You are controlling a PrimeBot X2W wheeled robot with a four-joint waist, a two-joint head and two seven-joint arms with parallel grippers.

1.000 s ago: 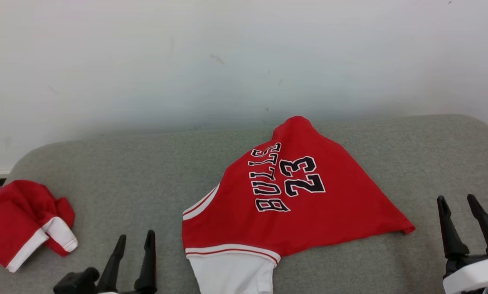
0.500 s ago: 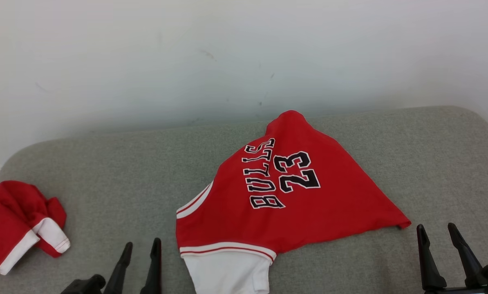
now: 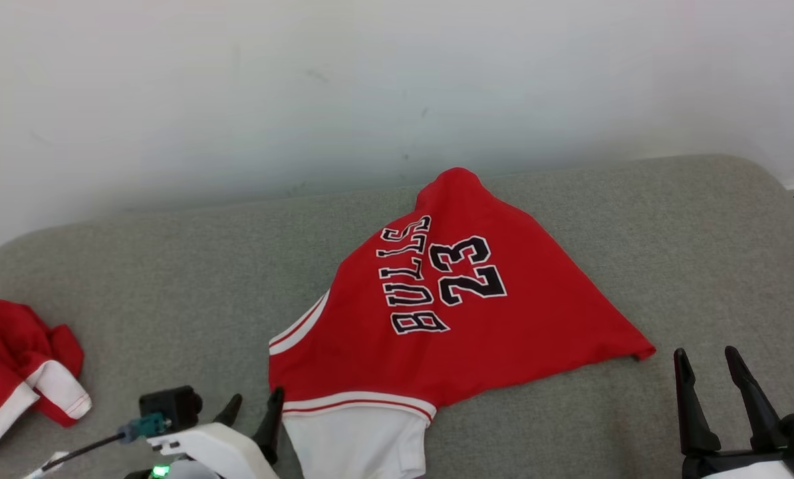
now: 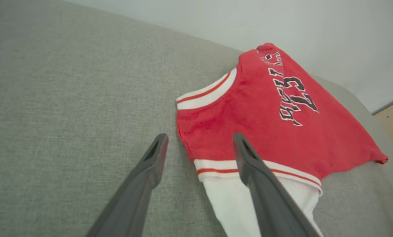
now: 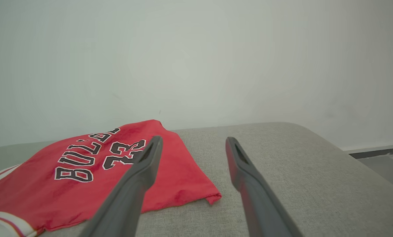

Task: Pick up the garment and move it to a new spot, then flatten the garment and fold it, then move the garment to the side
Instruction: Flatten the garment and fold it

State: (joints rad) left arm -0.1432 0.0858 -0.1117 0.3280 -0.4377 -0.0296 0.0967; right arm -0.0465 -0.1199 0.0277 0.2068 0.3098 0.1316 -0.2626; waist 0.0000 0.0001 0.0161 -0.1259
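Fig.: my L gripper (image 3: 257,394) & R gripper (image 3: 706,351), both spread wide, empty, either side of red jersey (image 3: 463,313) on grey cushion (image 3: 171,266).

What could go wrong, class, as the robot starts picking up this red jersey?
The open left gripper sits by the hem of the jersey, where a white layer pokes out; it might pinch one layer only. Another red garment lies on the left of the cushion; the jersey could land on it.
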